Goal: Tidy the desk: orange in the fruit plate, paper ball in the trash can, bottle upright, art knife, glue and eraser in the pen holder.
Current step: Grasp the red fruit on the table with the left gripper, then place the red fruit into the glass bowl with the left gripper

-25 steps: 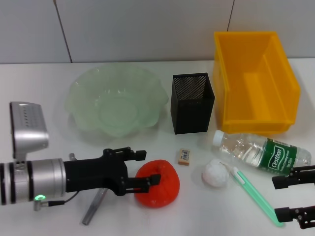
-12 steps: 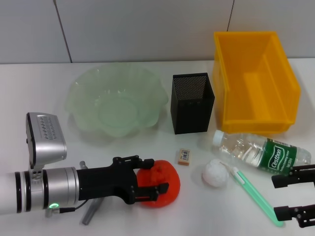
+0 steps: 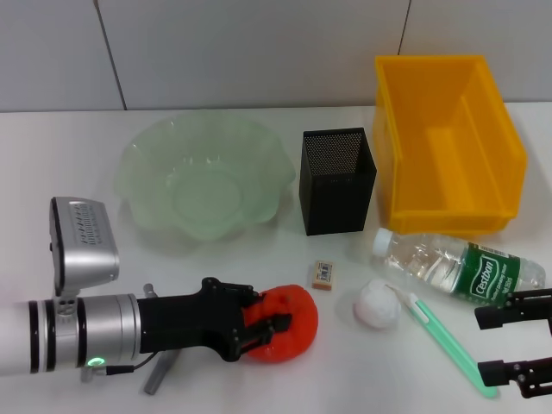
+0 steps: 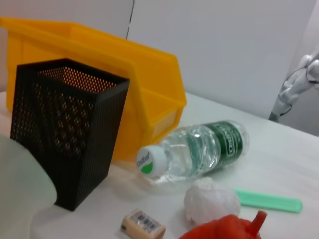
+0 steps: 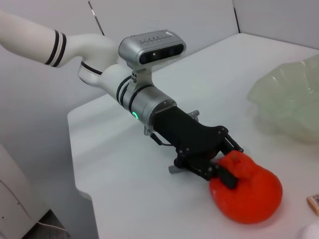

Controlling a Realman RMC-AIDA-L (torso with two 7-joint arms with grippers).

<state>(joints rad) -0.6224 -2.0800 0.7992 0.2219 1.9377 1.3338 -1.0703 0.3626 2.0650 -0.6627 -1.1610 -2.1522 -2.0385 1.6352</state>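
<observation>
The red-orange orange (image 3: 291,323) lies on the white table in front of the fruit plate (image 3: 147,172). My left gripper (image 3: 267,321) is closing on the orange from the left, its black fingers (image 5: 227,177) pressing into the peel. The bottle (image 3: 457,263) lies on its side in front of the trash can (image 3: 500,147). The paper ball (image 3: 377,304), glue (image 3: 448,341) and eraser (image 3: 323,274) lie near the pen holder (image 3: 338,181). The art knife (image 3: 159,375) is partly hidden under my left arm. At the lower right my right gripper (image 3: 517,345) is open and holds nothing.
The left wrist view shows the pen holder (image 4: 65,134), the lying bottle (image 4: 199,149), the paper ball (image 4: 212,203) and the eraser (image 4: 143,225) close together. The table's front edge is out of the head view, below both arms.
My left arm slid right toward the orange. Its fingers, spread around the fruit a second ago, are closing on it. The right arm has not moved.
</observation>
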